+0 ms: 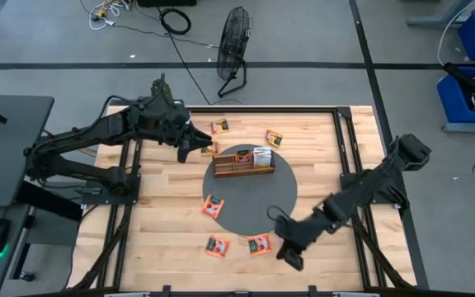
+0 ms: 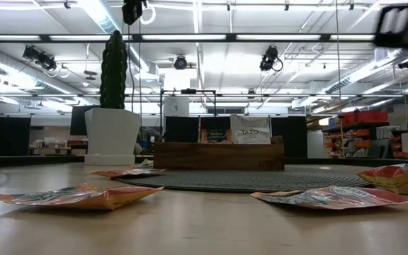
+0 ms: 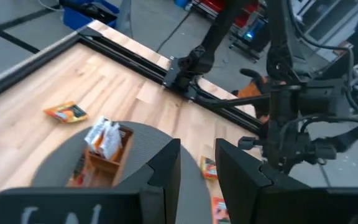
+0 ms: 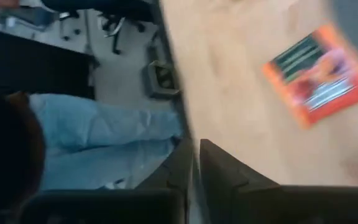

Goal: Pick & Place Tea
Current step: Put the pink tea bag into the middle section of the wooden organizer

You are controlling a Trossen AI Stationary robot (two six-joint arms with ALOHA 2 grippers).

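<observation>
The jaws of the right gripper stand almost together, only a thin slit between them and nothing in it; those of the left gripper are parted by a clear gap and also hold nothing. In the high view the right gripper hovers at the near edge of the table, just right of one orange sachet, while the left gripper hangs by the left end of the wooden tray on the round grey mat. The tea lies scattered: two orange sachets near the front, another on the mat's left rim, three more beyond the tray, and a white one already standing in a slot. From the low view the sachets look puffy, thin and crinkled, so I judge them very light, soft and somewhat slick; they would slide if pushed sideways. The best hold is likely across a flat edge or corner, pinching the paper seam, coming straight down so the packet cannot skid on the wood. A person in jeans sits beyond the table's edge in the right wrist view.
</observation>
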